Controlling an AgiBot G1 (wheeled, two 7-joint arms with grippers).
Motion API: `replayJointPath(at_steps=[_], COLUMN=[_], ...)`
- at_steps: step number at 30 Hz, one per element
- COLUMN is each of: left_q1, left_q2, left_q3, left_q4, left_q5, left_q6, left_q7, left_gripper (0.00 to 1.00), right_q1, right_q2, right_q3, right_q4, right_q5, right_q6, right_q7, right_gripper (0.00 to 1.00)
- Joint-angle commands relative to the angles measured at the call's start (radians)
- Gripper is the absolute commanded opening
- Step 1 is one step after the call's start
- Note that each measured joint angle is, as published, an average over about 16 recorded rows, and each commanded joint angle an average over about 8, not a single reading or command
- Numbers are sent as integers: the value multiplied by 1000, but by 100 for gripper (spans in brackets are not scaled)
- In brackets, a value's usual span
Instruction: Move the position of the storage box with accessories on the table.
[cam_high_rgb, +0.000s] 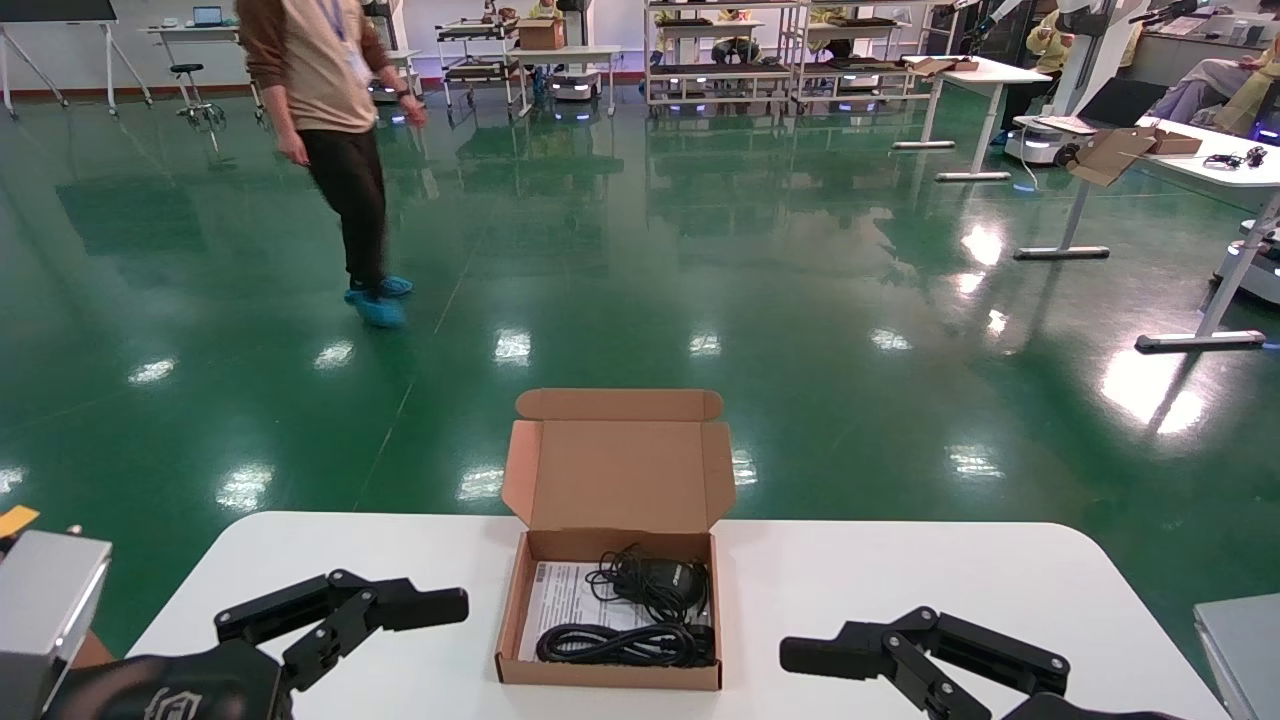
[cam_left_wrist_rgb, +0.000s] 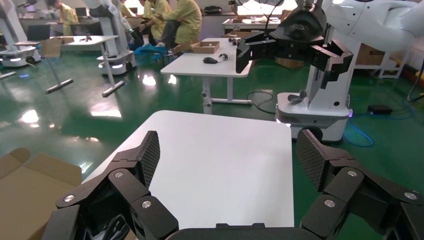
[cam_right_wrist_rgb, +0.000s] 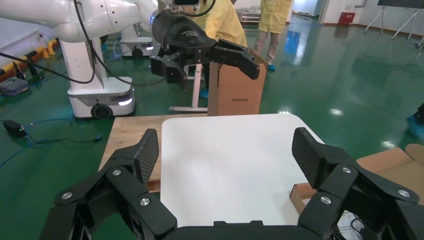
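From the head camera, the cardboard box (cam_high_rgb: 610, 600) sits in the middle of the white table (cam_high_rgb: 900, 580), near the far edge, lid flipped up at the back. Inside there's black cables (cam_high_rgb: 640, 620) and a paper sheet (cam_high_rgb: 565, 595). The left gripper (cam_high_rgb: 400, 625) and right gripper (cam_high_rgb: 850, 670) hover high on either side of the box, not touching it.

Left wrist camera: the left gripper (cam_left_wrist_rgb: 230, 160) is spread wide over bare tabletop, box lid (cam_left_wrist_rgb: 30, 190) beside it.

Right wrist camera: the right gripper (cam_right_wrist_rgb: 225, 157) is also wide apart, box corner (cam_right_wrist_rgb: 390, 170) just beside one finger.
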Motion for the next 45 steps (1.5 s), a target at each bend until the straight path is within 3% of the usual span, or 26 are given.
replayJointPath(at_steps=[1,25,34,39,45], left_q1=[0,0,0,0,0], left_q2=[0,0,0,0,0], left_q3=[0,0,0,0,0], left_q4=[0,0,0,0,0], left_q5=[0,0,0,0,0], left_q6=[0,0,0,0,0], left_q7=[0,0,0,0,0], left_gripper=[100,100,100,100,100], right_q1=[0,34,336,497,679], right_q2=[0,6,-51,-120,-239], right_q3=[0,-14,-141,-212,-311], right_q4=[0,3,-155,-327,-601], right_q5=[0,-32,-193,-296,-458], right_q6=[0,-21,-89,-74,-50], right_q7=[0,8,20,5,65], right_gripper=[100,100,100,100,100])
